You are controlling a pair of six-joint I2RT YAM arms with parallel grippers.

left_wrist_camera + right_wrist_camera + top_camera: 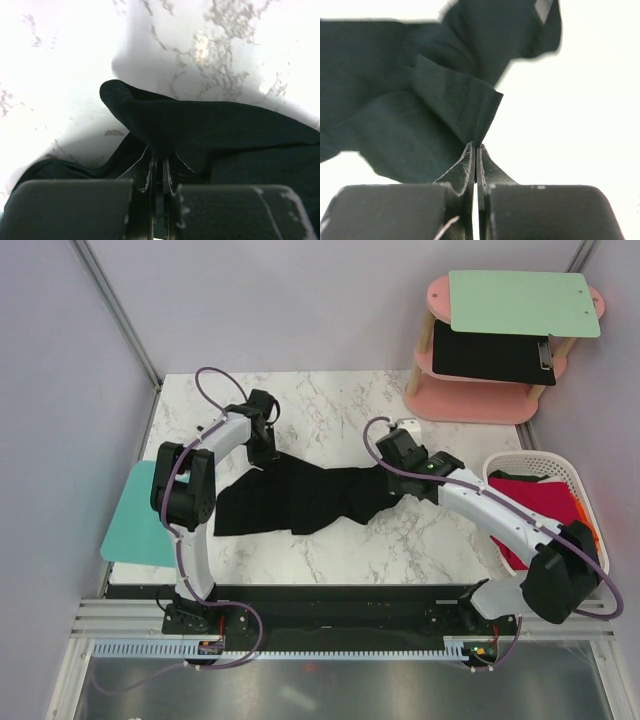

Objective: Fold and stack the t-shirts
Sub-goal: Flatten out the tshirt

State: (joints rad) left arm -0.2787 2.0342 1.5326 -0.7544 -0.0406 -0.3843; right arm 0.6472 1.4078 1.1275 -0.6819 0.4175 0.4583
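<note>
While a red t-shirt (pixel 545 495) sits in the white basket (pixel 525 457) at 4 o'clock, the black t-shirt (pixel 300 498) lies rumpled at mid-table. Farther out, your left gripper (pixel 159 162) is clamped shut on its 10 o'clock corner and your right gripper (pixel 476 150) on its 2 o'clock end, probably to pull it flat for folding.

Top view: fixed above and behind the arm bases, looking down on the whole bench (pixel 400 540). Left wrist view: looks along the left pincer (pixel 159 167), very close to the cloth. Right wrist view: likewise along the right pincer (pixel 475 155). All three share the black t-shirt (pixel 300 498).
</note>
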